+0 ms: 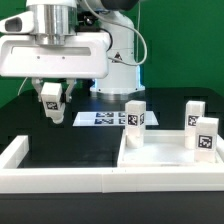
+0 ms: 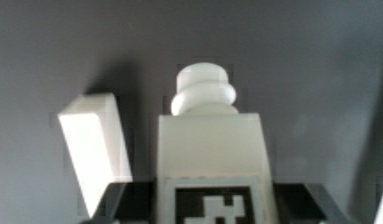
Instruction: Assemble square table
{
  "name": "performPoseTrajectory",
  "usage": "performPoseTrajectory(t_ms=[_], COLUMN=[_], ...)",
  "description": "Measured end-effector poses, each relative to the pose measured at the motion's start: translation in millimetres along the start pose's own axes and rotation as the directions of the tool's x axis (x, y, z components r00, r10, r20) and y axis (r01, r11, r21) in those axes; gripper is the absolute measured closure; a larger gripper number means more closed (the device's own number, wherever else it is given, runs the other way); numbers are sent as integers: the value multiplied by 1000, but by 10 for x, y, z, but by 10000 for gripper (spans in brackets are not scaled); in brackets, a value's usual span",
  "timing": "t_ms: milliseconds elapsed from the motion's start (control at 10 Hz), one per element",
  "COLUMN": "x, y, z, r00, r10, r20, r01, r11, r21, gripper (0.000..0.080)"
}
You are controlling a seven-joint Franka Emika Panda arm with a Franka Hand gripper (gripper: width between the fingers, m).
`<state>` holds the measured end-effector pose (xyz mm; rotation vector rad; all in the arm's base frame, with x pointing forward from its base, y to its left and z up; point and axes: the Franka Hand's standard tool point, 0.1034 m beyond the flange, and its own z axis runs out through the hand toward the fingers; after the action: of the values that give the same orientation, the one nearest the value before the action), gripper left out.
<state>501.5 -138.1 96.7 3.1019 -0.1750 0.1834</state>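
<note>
My gripper [image 1: 52, 104] hangs above the black table at the exterior view's left, shut on a small white leg [image 1: 51, 97] with a black-and-white tag. In the wrist view the gripper [image 2: 209, 208] holds that leg [image 2: 211, 140] between dark fingers [image 2: 127, 200], tag facing the camera, its rounded screw end [image 2: 206, 84] pointing away. The white square table top [image 1: 160, 158], tray-like with a raised rim, lies at the exterior view's right. Three tagged legs stand upright on it: one at its back-left corner [image 1: 134, 114], two at its right [image 1: 193, 110] [image 1: 205, 136].
The marker board [image 1: 100, 119] lies flat between the held leg and the table top. A long white border wall [image 1: 55, 181] runs along the front, with a side arm at the left [image 1: 14, 152]. A white slab [image 2: 94, 140] shows beside the held leg in the wrist view.
</note>
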Motion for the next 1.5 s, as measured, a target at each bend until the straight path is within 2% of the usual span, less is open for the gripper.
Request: performPoseTrajectory(t_ms=[200, 300, 400, 500, 900, 1000, 1400, 1500], x=[208, 315, 333, 327, 326, 348, 641, 647], y=[-167, -303, -381, -344, -360, -444, -811, -782], z=[-23, -28, -25, -23, -18, -20, -105, -105], r00=[999, 996, 995, 995, 995, 995, 992, 988], r10=[35, 61, 55, 59, 59, 56, 22, 10], r20=[-37, -69, -79, -78, -77, -79, -127, -152], r01=[-35, -61, -55, -58, -59, -55, -17, -6], r11=[999, 998, 998, 998, 998, 998, 999, 1000], r21=[11, 11, 10, 8, 9, 17, 43, 28], gripper=[512, 512, 512, 512, 512, 512, 512, 512])
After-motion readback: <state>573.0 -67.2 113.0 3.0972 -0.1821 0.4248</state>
